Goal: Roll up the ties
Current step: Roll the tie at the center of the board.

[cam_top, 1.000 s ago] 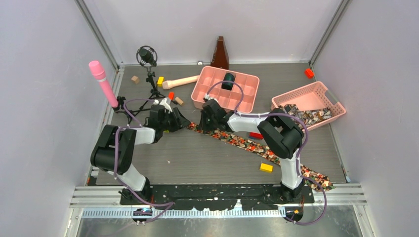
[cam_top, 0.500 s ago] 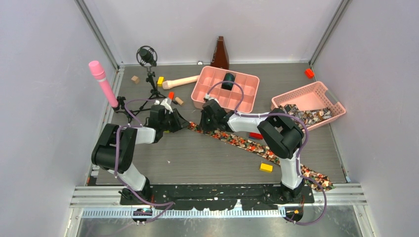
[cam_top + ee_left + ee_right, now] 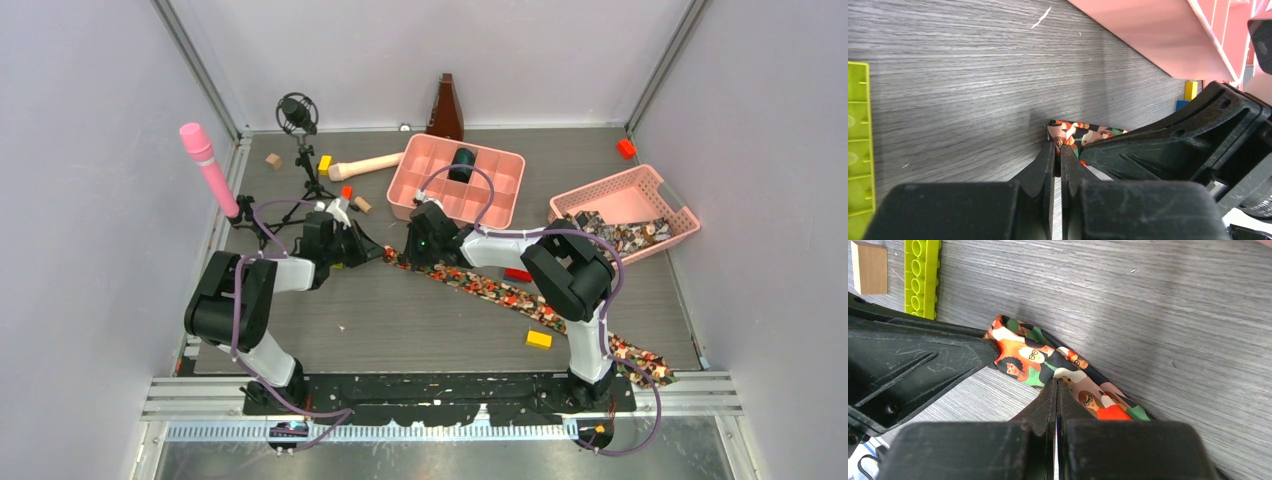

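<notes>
A: Left gripper (image 3: 1058, 146) is pinched on the tie (image 3: 1040, 360) at its far-left end. Right gripper (image 3: 1057, 384), closed, presses just beside.

B: Curl tightly there. The rest trails near-right across the table (image 3: 400, 330).

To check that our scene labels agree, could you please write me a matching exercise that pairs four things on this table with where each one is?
Things:
1. tie
2. dark cylinder
3. pink basket
4. metronome

Places:
A. at the far wall, near the middle
B. stretched diagonally across the table
C. in a compartment of the pink tray
D. at the table's right edge, holding patterned fabric

Pairs: 1-B, 2-C, 3-D, 4-A.
</notes>
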Available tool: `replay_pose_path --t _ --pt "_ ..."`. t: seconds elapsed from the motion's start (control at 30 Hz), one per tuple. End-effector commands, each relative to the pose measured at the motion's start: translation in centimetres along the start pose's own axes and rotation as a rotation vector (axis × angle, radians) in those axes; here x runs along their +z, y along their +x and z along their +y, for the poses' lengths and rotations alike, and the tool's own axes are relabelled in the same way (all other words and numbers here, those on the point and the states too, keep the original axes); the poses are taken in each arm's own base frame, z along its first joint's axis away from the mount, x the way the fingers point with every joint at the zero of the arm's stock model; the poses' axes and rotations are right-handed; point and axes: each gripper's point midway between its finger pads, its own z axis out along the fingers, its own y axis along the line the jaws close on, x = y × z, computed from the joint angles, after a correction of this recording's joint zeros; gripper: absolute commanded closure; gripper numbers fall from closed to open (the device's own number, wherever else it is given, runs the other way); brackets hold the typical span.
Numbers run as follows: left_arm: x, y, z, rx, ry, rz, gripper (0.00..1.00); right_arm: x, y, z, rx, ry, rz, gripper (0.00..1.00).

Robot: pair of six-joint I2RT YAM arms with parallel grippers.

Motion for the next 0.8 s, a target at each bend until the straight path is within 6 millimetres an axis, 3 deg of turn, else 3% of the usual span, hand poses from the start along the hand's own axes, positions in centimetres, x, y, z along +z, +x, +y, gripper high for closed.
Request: replay_pose_path --t 0.0,0.3,0.53,0.77 --pt "-0.4 -1.7 -4.0 0.101 0.128 -0.041 0.98 0.1 -0.4 0.2 0.006 0.003 -0.023 1.00" --pt "-0.1 1.0 -6.8 0.228 0.177 0.063 1.00 0.3 -0.4 0.1 0.011 0.007 -0.024 1.00" --pt "0.4 2.3 -5.9 0.235 0.141 0.101 1.00 -0.1 -0.5 0.4 0.012 -0.013 -0.040 0.98" --pt "0.7 2.6 -5.2 0.236 0.122 0.113 1.00 -3.0 -2.6 2.8 -0.014 -0.144 -0.156 0.93"
